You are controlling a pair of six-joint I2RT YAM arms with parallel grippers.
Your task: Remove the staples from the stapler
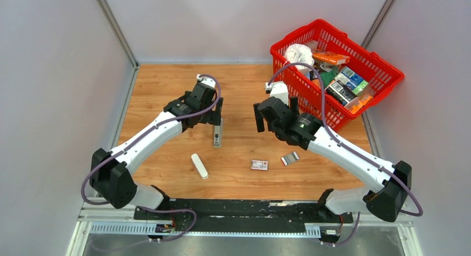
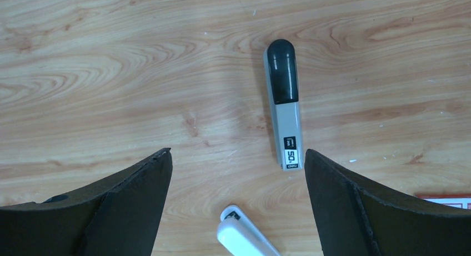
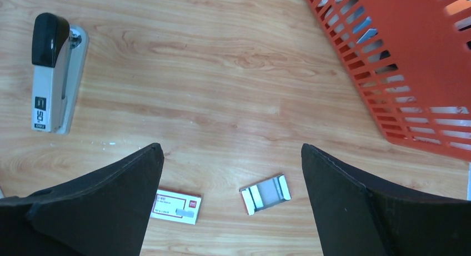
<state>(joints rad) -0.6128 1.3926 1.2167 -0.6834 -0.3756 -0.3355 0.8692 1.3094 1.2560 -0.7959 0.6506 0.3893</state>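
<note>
A closed grey stapler (image 1: 218, 135) with a black end lies on the wooden table (image 1: 166, 81). In the left wrist view the stapler (image 2: 285, 103) lies ahead and slightly right of my open left gripper (image 2: 237, 151), which hovers above it with nothing between the fingers. The stapler (image 3: 54, 73) is at the far left of the right wrist view. My right gripper (image 3: 231, 146) is open and empty above a small white tray (image 3: 265, 194) holding a grey strip that looks like staples. No staples show at the stapler itself. From above, the left gripper (image 1: 214, 116) and right gripper (image 1: 275, 118) hang mid-table.
A small red-and-white box (image 3: 175, 206) lies left of the tray (image 1: 290, 158). A white oblong object (image 2: 244, 236) lies near the stapler toward the front. A red basket (image 1: 383, 70) full of packages stands at the back right. Grey walls enclose the table.
</note>
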